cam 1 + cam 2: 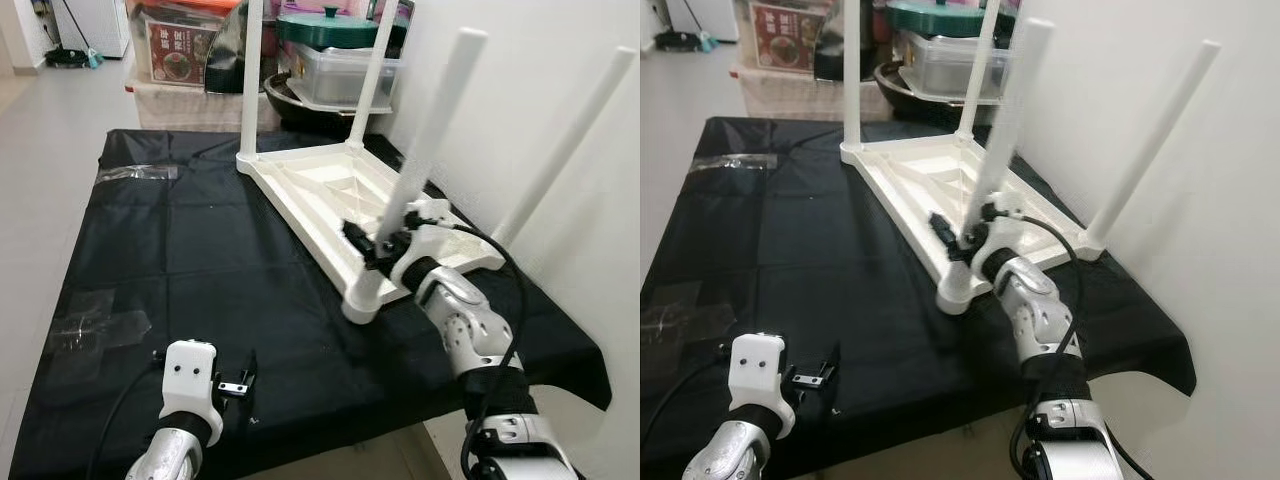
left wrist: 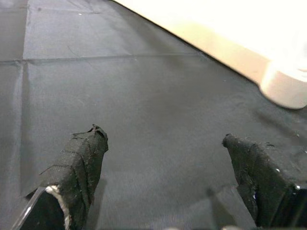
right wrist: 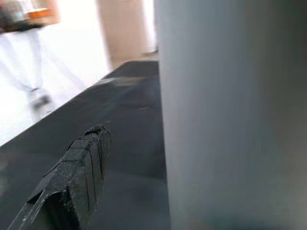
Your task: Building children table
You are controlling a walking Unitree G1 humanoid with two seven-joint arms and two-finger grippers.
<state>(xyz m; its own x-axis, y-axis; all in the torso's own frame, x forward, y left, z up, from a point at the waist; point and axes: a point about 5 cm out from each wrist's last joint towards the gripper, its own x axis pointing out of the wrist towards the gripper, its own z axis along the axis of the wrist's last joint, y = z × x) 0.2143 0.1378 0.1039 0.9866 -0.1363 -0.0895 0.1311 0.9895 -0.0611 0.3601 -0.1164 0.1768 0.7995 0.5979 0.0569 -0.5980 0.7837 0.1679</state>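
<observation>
Currently left gripper (image 1: pixel 243 380) sits at the near left edge of the black cloth (image 1: pixel 190 250), fingers (image 2: pixel 79 158) spread wide, nothing between them, cloth below.

Right gripper (image 1: pixel 378 243) is further in on the right, at the base of the near leg (image 1: pixel 425 135) of the upturned white children table (image 1: pixel 330 195). Whether it actually clamps the leg: cannot tell. In the right wrist view the leg (image 3: pixel 230 115) fills half the frame and one finger (image 3: pixel 76 172) shows beside it, the other hidden.

Table lies top-down on the cloth, four legs up. Near-corner socket (image 1: pixel 363 298) sits just below the right gripper. Right leg (image 1: pixel 565 145) leans toward the wall (image 1: pixel 540 60); the two far legs are cut off by the frame top.

Clear plastic wrap (image 1: pixel 95 330) lies near left, another piece (image 1: pixel 140 173) far left.

Beyond the cloth: stacked storage boxes (image 1: pixel 180 60) and a green-lidded pot (image 1: pixel 335 25), partly blocked by the legs.
</observation>
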